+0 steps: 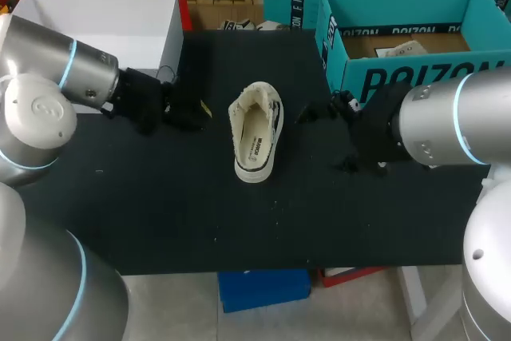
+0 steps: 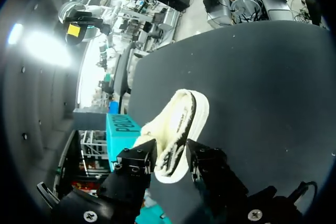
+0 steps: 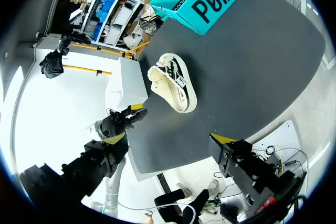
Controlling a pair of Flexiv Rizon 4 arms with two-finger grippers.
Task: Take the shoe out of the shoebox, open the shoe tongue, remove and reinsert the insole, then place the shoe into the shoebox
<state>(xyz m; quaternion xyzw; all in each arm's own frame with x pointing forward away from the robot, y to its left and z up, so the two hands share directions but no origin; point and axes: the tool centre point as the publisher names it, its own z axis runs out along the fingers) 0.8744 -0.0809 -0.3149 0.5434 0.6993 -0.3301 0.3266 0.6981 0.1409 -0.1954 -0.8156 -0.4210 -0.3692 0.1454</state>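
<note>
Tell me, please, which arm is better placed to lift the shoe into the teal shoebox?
Right, probably: the right gripper hangs open beside the teal shoebox, with the shoe just ahead. The left gripper, only slightly open, is across the shoe from that box.

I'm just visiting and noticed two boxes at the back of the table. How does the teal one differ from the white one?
The teal shoebox carries large dark print on its side; the white box is plain. The teal shoebox sits at the back right, the white box at the back left. Only the teal one stands open on top, and the shoe lies on the table between them, in neither.
</note>
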